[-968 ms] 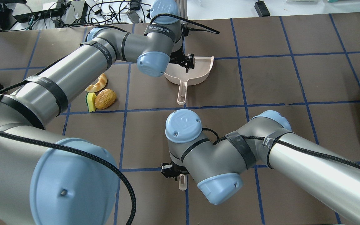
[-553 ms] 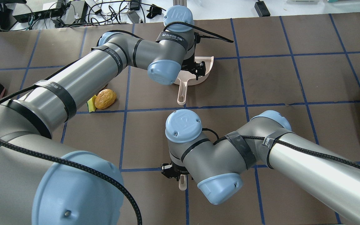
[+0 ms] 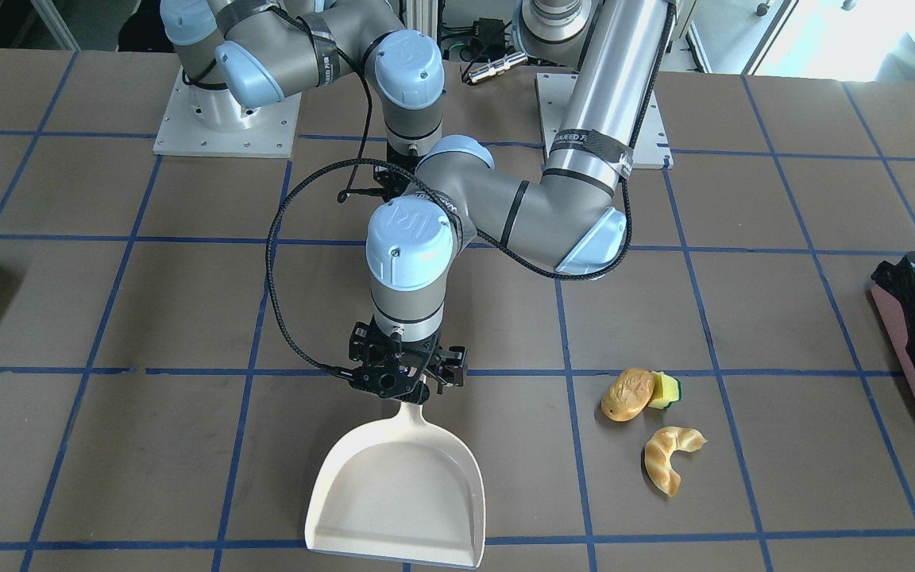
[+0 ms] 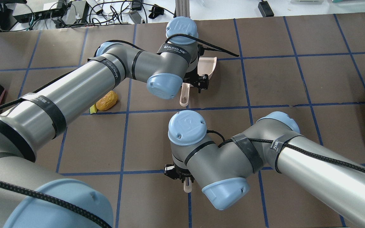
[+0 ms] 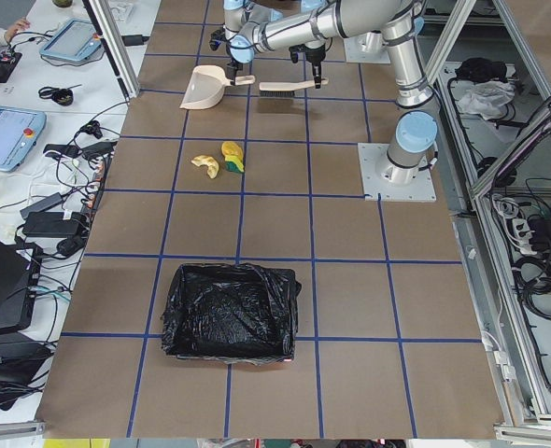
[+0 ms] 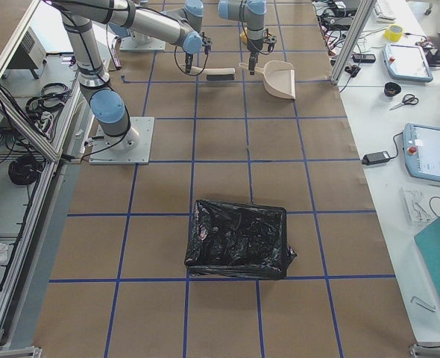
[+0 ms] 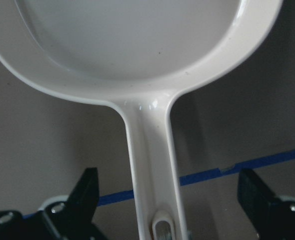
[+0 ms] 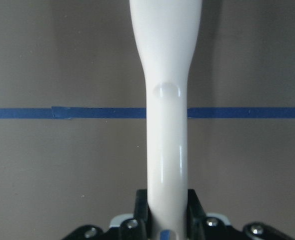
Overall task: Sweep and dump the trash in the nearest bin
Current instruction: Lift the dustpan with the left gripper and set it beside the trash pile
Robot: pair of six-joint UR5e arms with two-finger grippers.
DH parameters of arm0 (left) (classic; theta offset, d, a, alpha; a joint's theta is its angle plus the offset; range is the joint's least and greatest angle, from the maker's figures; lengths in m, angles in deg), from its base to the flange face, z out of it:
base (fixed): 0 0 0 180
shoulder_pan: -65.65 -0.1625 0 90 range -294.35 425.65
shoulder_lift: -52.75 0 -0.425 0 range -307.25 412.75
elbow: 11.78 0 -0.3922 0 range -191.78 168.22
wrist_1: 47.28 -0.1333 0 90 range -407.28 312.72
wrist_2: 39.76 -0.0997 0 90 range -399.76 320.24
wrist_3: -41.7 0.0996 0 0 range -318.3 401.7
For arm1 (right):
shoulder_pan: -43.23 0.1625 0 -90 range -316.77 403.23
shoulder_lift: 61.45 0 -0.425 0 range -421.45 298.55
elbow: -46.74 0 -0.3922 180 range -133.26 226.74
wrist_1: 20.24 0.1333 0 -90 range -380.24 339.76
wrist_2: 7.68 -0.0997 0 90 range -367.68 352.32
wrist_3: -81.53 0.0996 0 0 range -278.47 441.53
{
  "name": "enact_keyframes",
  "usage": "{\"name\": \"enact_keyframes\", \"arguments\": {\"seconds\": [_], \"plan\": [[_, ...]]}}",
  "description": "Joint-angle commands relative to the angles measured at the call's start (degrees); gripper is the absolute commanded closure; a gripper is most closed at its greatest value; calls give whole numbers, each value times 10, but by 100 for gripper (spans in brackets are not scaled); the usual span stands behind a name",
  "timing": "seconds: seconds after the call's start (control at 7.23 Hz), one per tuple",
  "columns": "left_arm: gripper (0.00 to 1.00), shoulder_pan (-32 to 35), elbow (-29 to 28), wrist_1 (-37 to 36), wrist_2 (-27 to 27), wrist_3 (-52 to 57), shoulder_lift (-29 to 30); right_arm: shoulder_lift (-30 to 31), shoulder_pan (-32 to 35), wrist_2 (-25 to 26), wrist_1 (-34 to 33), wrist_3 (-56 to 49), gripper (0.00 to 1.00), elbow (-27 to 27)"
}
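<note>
Poised over the stem point(image 7: 150, 165) of the dustpan point(image 3: 398, 485) with the left gripper point(image 3: 408, 380), jaws spread wide to either side and touching nothing. Clamped with the right gripper point(image 8: 167, 202) on the white brush handle point(image 8: 167, 100), nearer the robot's base, jaws tight against both flanks. Pan flat on the table point(image 3: 108, 318), far from the base, mouth pointing away.

Off to the left of the pan, well apart from it: bread roll point(image 3: 627, 394) touching sponge block point(image 3: 668, 391), croissant point(image 3: 666, 457) just beyond them on the far side. Farther left again, at the table's end, the bin point(image 3: 914, 318) with its black liner.

Likely to handle as light, stiff moulded plastic, smooth and a little slippery. Best taken on the straight stem between bowl and hanging hole, squarely across the narrow width, to stop the pan swinging. Probably very light and prone to rolling or skidding, roll and croissant especially; softer and grippier, the sponge. Better herded with low strokes than pinched
</note>
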Motion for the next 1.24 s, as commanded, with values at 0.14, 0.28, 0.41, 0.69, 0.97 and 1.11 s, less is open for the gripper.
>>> {"name": "enact_keyframes", "arguments": {"seconds": [0.14,0.28,0.41,0.69,0.97,1.11], "plan": [[11,-1,13,-17,3,-48,-2,28,5,1,22,124,100,-1],[11,-3,25,-18,0,-45,-3,29,10,1,26,149,100,0],[11,-4,31,-18,0,-45,-3,32,11,2,46,187,100,-1],[22,-6,34,-20,-1,-44,-7,45,17,2,64,220,100,0],[94,-7,45,-18,-1,-45,-17,46,18,9,65,249,100,0],[100,-9,49,-18,1,-42,-18,46,18,10,65,250,100,1]]}}
